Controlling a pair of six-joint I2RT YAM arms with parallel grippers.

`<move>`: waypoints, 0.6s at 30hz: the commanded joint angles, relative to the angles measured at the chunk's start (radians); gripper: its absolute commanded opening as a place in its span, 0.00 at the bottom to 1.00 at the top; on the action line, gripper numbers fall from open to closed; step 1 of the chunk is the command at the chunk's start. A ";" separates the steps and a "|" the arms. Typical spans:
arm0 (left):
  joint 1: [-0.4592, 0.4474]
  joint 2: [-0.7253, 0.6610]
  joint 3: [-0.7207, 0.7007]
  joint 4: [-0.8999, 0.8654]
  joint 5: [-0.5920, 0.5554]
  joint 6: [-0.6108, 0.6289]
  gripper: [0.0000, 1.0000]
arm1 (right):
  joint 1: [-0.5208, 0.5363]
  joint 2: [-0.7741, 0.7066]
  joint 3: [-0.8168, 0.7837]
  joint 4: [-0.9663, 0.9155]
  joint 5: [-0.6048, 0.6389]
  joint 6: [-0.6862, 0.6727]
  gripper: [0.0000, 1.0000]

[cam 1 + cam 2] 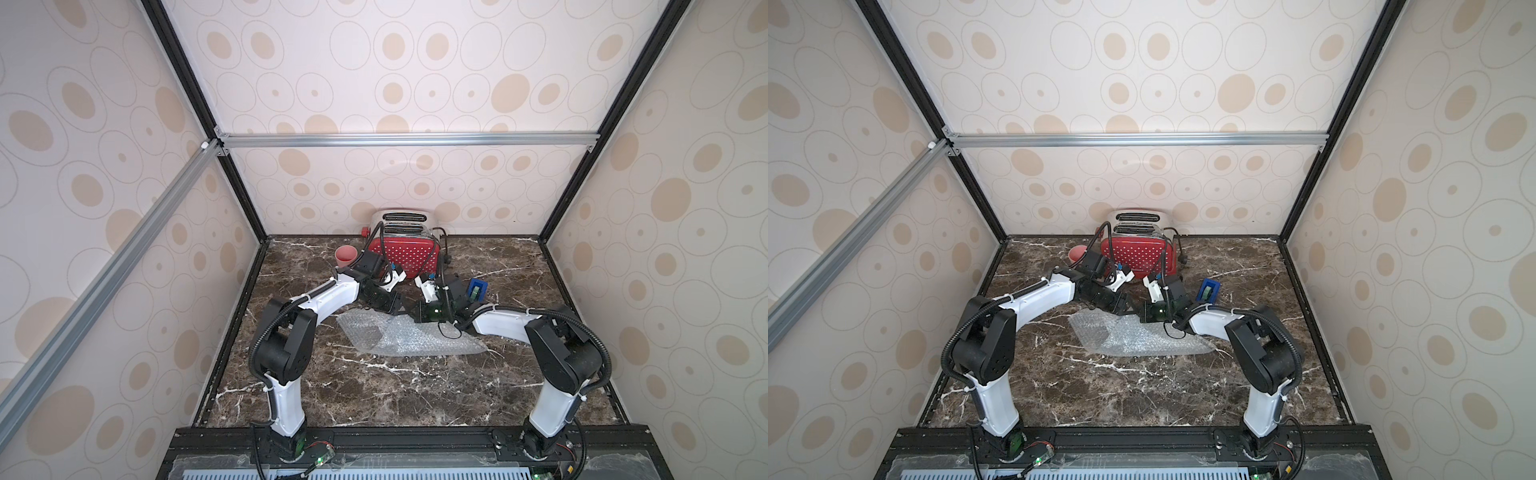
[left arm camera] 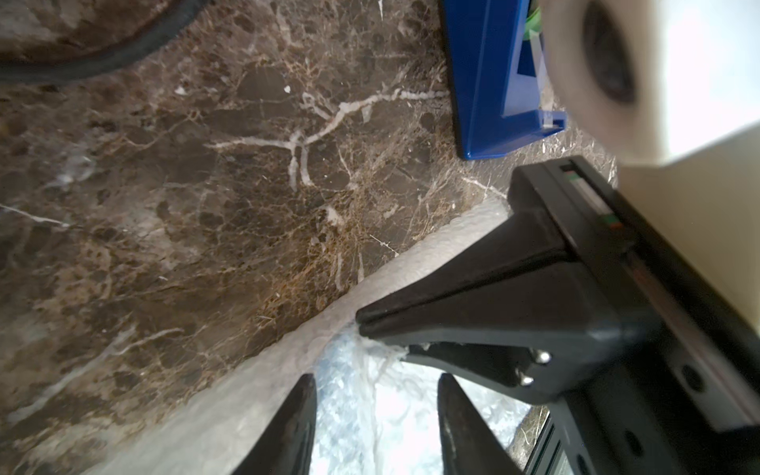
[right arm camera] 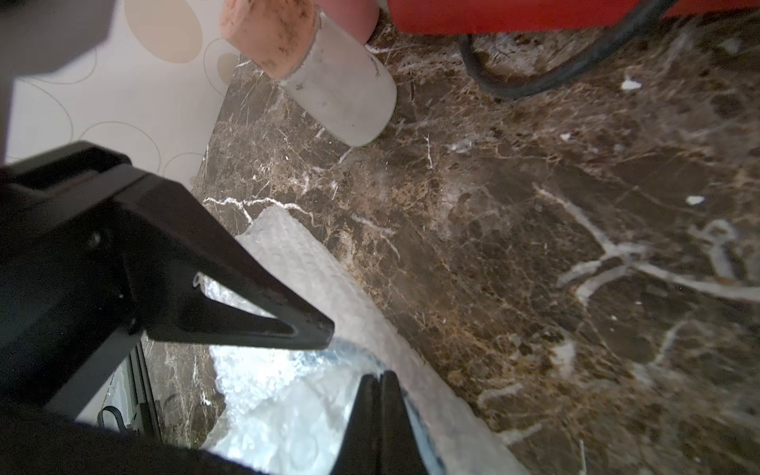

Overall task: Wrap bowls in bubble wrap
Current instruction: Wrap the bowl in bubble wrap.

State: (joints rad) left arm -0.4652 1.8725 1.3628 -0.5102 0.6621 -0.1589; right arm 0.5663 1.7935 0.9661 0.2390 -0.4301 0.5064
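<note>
A sheet of bubble wrap (image 1: 409, 338) lies bunched on the marble table (image 1: 374, 395) between both arms. The bowl is hidden; only a faint blue tinge shows through the wrap (image 3: 325, 357). My two grippers meet at the wrap's far edge. The left gripper (image 2: 377, 376) is open, its two fingers (image 2: 296, 423) standing apart with crumpled wrap (image 2: 370, 411) in the gap. The right gripper (image 3: 380, 375) is shut, pinching a raised fold of the wrap. In the left wrist view its closed tip (image 2: 364, 325) holds a strand of wrap just ahead of my left fingers.
A red polka-dot toaster (image 1: 405, 257) stands at the back wall, its black cord (image 3: 514, 82) trailing on the table. A pink cup (image 1: 345, 256) stands left of it. A blue tape dispenser (image 1: 477, 289) sits behind the right wrist. Enclosure walls close three sides.
</note>
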 commanded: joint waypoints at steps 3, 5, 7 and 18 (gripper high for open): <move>0.010 0.001 0.005 0.002 0.044 0.025 0.30 | -0.006 -0.022 0.010 -0.002 -0.008 -0.005 0.00; 0.015 0.005 0.004 0.010 0.046 0.018 0.24 | -0.005 -0.022 0.010 -0.003 -0.009 -0.006 0.00; 0.017 0.012 0.004 0.012 0.050 0.018 0.20 | -0.006 -0.023 0.010 -0.005 -0.009 -0.007 0.00; 0.031 0.025 0.004 0.039 0.074 0.008 0.10 | -0.022 -0.042 0.033 -0.039 -0.015 -0.011 0.17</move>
State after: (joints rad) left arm -0.4419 1.8759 1.3621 -0.4782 0.7147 -0.1635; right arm 0.5571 1.7878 0.9688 0.2203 -0.4332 0.5045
